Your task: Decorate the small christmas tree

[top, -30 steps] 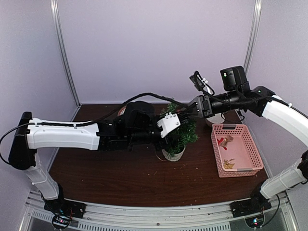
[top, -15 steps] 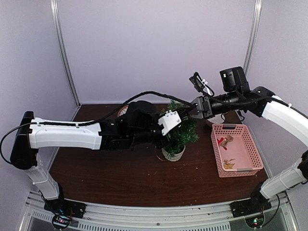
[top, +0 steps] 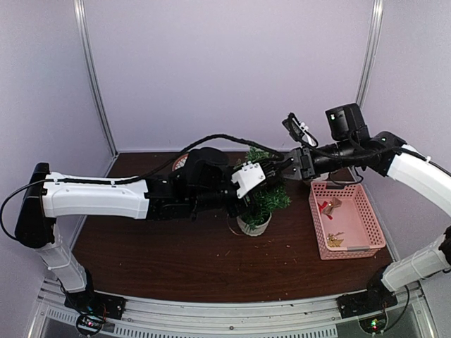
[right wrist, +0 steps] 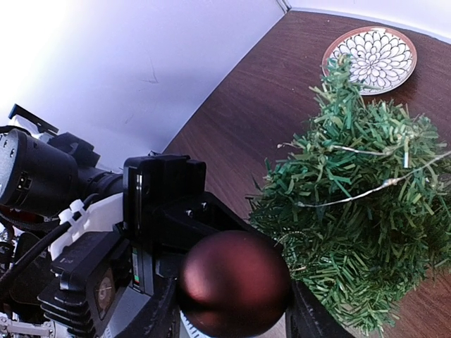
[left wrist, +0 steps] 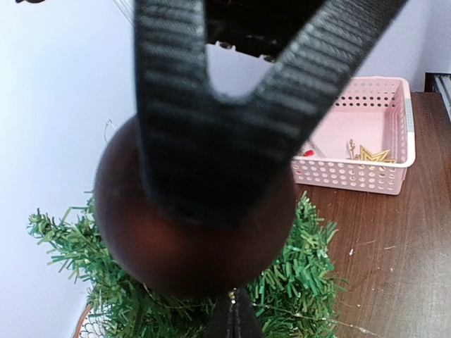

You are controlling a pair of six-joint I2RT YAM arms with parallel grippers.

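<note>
In the top view the tree (top: 273, 198) stands upright in its white pot (top: 254, 225) near the middle of the brown worktop (top: 176, 257). Its long axis is vertical and its tip points up. The left arm stretches across from the left, and the left gripper (top: 255, 191) is at the tree's near-left side, among the branches. The right arm reaches in from the right, with the right gripper (top: 282, 169) at the tree's upper right. A pink basket (top: 317, 227) sits on the worktop to the right of the tree, apart from it.

In the left wrist view the left gripper's two black fingers (left wrist: 176, 105) are shut at the bottom centre with no gap at the tips. Whether anything is pinched there cannot be told. Above them in this view is a dark red ball (left wrist: 176, 260), and green needles fan out below and beside it. The basket lies beyond on the right, with a gold star (left wrist: 371, 153) inside.

In the right wrist view the ball sits between the right gripper's fingers (right wrist: 163, 313), which are part-way apart and grip it on both sides. The tree fills the right of this view, just beside the ball, with its tip leaning toward a patterned plate (right wrist: 372, 58) on the worktop beyond. The left gripper is close behind the ball.
</note>
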